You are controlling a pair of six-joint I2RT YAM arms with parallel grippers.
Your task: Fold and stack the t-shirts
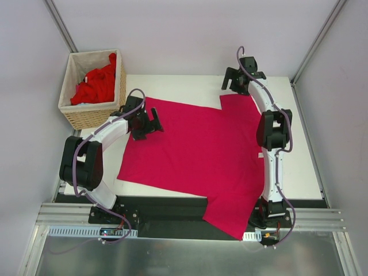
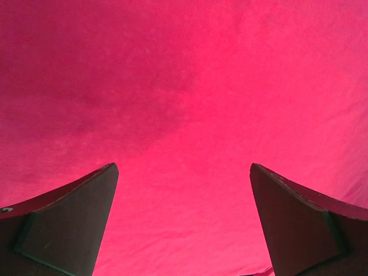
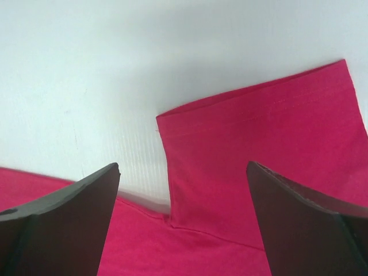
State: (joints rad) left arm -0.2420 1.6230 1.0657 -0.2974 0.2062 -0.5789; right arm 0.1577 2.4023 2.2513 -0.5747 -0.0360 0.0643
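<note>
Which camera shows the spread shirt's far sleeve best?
The right wrist view: the sleeve lies flat up close, hem stitching visible. The top external view shows it small, near the right gripper; the left wrist view shows only plain shirt cloth.

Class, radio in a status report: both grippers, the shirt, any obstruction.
Left gripper open over magenta t-shirt. Right gripper open by its far sleeve. Shirt spread flat, unfolded. No obstruction seen.

tees [image 1: 95, 86] in basket [image 1: 86, 118], qty unclear
</note>
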